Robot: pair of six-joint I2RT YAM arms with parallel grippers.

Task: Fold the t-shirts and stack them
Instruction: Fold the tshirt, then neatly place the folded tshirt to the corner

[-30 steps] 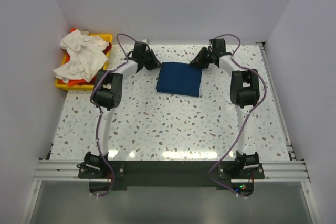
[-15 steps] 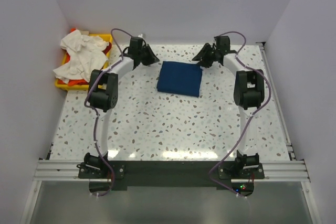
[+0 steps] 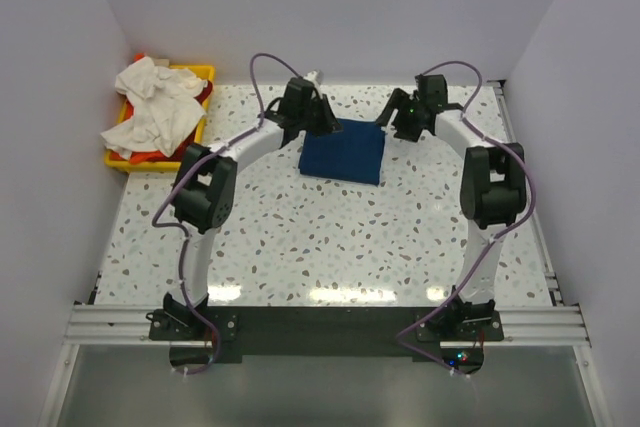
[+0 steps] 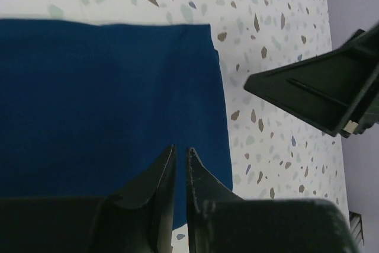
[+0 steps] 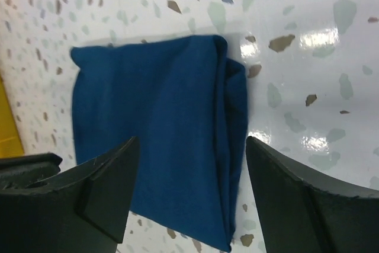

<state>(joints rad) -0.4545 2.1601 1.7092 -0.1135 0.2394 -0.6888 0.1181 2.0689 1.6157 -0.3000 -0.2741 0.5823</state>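
Observation:
A navy blue t-shirt (image 3: 343,152) lies folded into a flat rectangle at the back middle of the table. It fills the left wrist view (image 4: 106,99) and shows in the right wrist view (image 5: 160,128). My left gripper (image 3: 327,119) hovers at its far left corner, jaws shut and empty (image 4: 180,152). My right gripper (image 3: 397,117) is open just past its far right corner; the shirt's folded edge lies below the gap between its fingers (image 5: 192,146). White t-shirts (image 3: 150,107) and an orange-red one (image 3: 152,154) are piled in the tray.
A yellow plastic tray (image 3: 203,74) sits at the back left, with white fabric spilling over its left edge. The white walls stand close behind and beside the table. The right gripper's finger (image 4: 320,87) shows in the left wrist view.
My left gripper has swung right, from left of the shirt to its far left corner. My right gripper has shifted slightly right and stays by the far right corner. The shirt has not moved.

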